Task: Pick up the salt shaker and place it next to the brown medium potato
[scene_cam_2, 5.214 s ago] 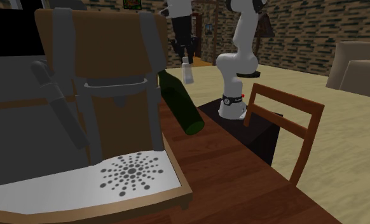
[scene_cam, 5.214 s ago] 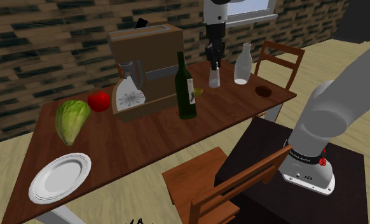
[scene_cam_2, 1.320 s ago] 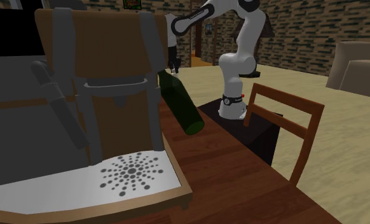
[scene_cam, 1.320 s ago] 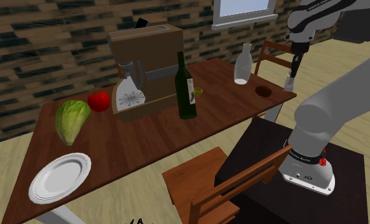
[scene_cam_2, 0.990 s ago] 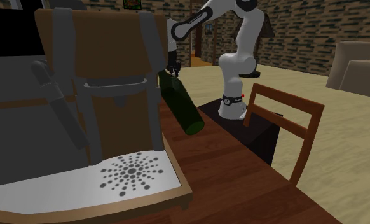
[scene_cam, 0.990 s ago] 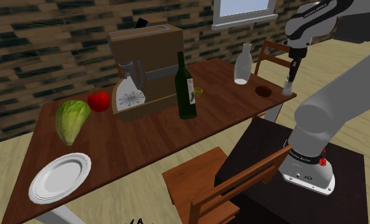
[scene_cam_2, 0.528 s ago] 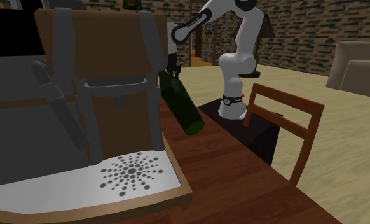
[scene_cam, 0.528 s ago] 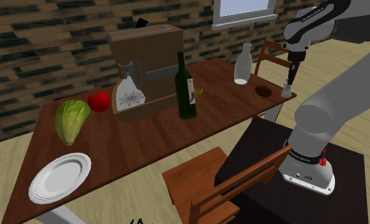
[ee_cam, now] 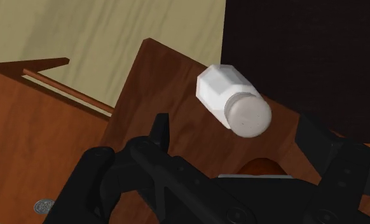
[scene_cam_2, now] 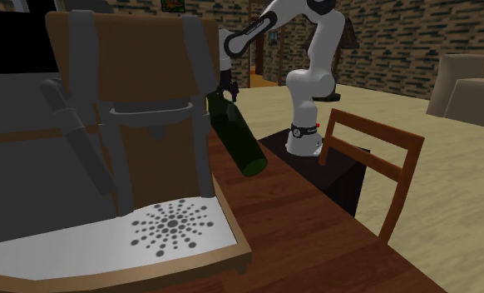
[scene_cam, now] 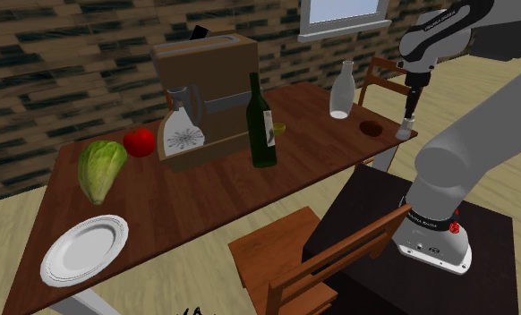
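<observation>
Just beside potato (scene_cam: 371,128), salt shaker (scene_cam: 403,131) — gripper (scene_cam: 410,116) spread

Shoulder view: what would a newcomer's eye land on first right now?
The white arm's end effector hangs open just above the white salt shaker at the corner of the table, beside the brown potato. Next come the dark green bottle and the big brown coffee machine behind it.

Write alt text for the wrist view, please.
A white salt shaker sits near the wooden table's corner, between the black fingers of the open pincer, untouched by them. Part of a brown potato shows close beside it.
</observation>
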